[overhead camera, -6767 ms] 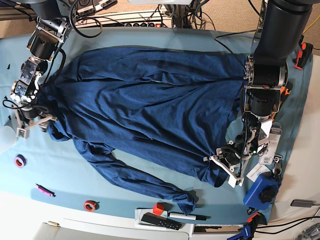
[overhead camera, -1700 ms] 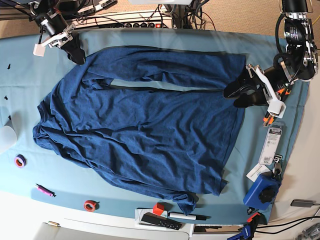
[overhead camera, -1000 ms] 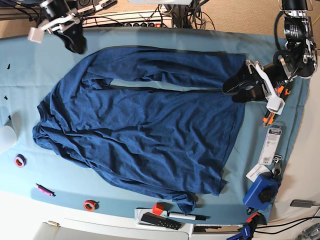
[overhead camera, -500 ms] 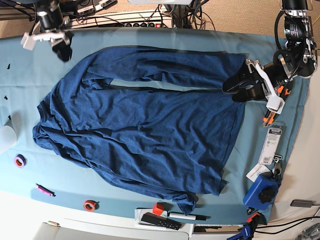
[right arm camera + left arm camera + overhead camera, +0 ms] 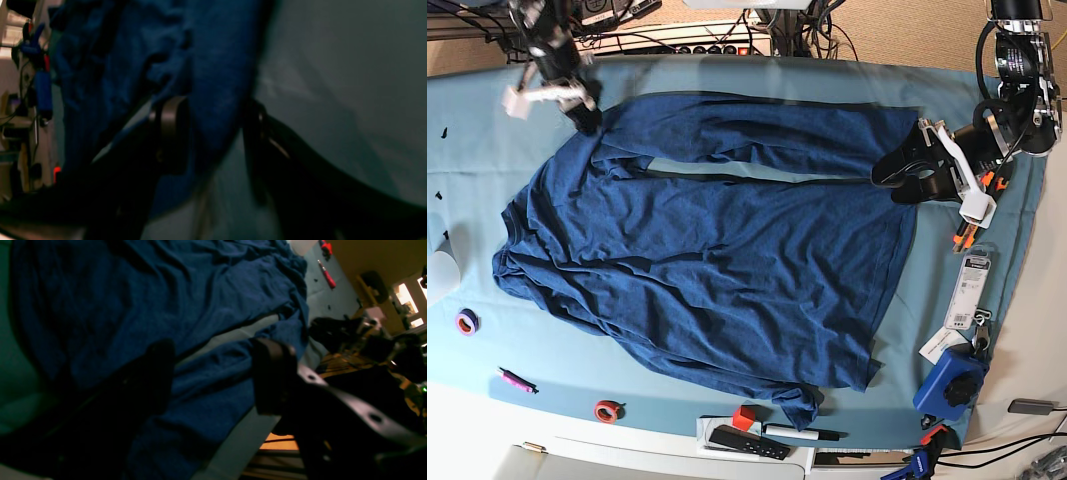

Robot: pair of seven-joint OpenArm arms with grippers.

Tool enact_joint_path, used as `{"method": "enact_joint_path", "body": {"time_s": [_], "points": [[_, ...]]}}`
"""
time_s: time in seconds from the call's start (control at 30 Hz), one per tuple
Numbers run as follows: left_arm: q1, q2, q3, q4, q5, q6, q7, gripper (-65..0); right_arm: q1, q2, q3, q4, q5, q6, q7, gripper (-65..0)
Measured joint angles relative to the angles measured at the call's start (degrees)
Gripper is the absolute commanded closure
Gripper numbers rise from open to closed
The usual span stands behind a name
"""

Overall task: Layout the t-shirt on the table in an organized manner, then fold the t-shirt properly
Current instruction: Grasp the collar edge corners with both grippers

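**Shirt spread but lopsided, clutter crowding the near edge**

I am looking at the shirt [image 5: 717, 250] lying face-down-or-up (I cannot tell which) across the middle of the bench [image 5: 487, 150], body mostly flat, one sleeve running along the far edge, the other bunching at the near edge.

The left end effector [image 5: 905, 172] is hovering at the hem corner with its jaws standing partly open, gripping nothing. The right end effector [image 5: 577, 105] is sitting at the shoulder by the far sleeve; in its wrist view the jaws are standing partly apart with cloth between them, not pinching it.

What I am worrying about: if either side is closing on one layer only, the fold is dragging askew; pulling unevenly is putting the wrinkles back.

Around it, the near sleeve's cuff is lying just beside a red cube [image 5: 744, 417], a remote [image 5: 747, 441] and a marker [image 5: 799, 433]. A blue tool [image 5: 950, 381] is sitting near the hem, tape rolls [image 5: 608, 410] near the front. Sweeping cloth that way is risking snags.
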Motion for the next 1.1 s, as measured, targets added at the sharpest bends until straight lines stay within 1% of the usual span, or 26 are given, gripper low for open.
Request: {"method": "enact_joint_path", "body": {"time_s": [0.17, 0.27, 0.37, 0.4, 0.5, 0.53, 0.57, 0.8, 0.97, 1.03, 1.07, 1.1], "points": [[0.00, 0.00, 0.00, 0.00, 0.00, 0.00, 0.00, -35.4, 1.03, 0.15, -6.10, 0.00, -3.10, -1.29, 1.40, -25.8], [0.00, 0.02, 0.00, 0.00, 0.00, 0.00, 0.00, -35.4, 1.16, 0.15, -7.26, 0.00, -4.70, -1.70, 1.86, -25.8], [0.00, 0.00, 0.00, 0.00, 0.00, 0.00, 0.00, -35.4, 1.16, 0.15, -7.13, 0.00, -4.81, -1.70, 1.86, -25.3], [0.00, 0.00, 0.00, 0.00, 0.00, 0.00, 0.00, -35.4, 1.16, 0.15, -6.84, 0.00, -4.83, -1.68, 1.84, -21.8], [0.20, 0.00, 0.00, 0.00, 0.00, 0.00, -0.02, -35.4, 1.07, 0.15, -5.90, -0.02, -5.09, -1.75, 0.81, -4.1], [0.68, 0.00, -0.07, 0.04, -0.07, 0.76, -0.04, -35.4, 0.98, 0.15, -5.64, -0.02, -5.60, -1.27, 0.46, 0.0], [1.29, 0.02, -0.26, 0.04, 0.00, 0.90, -0.02, -35.4, 1.01, 0.13, -5.29, -0.02, -5.77, -0.63, -0.04, 0.0], [7.17, 0.00, -2.75, 0.02, -1.05, 1.09, 0.11, -35.4, 1.01, 0.15, -5.03, -0.02, -5.88, -0.57, -0.13, 0.0], [10.14, -0.20, -2.93, 0.04, 5.11, 1.51, 0.42, -35.4, 1.03, 0.15, -5.03, -0.02, -5.88, -0.57, -0.50, 0.0], [10.73, -0.17, -2.93, 0.02, 8.22, 1.51, -0.07, -35.4, 1.01, 0.15, -5.03, -0.02, -5.88, -0.13, -0.66, 0.0], [11.08, -0.17, -2.95, 0.02, 10.03, 1.73, -1.25, -35.4, 1.03, 0.15, -5.03, -0.02, -5.92, 0.96, -0.70, 0.0], [11.34, -0.17, -2.95, 0.04, 11.82, 3.78, -2.58, -35.4, 1.01, 0.15, -5.03, -0.02, -5.88, 1.49, -0.81, 0.0]]}}
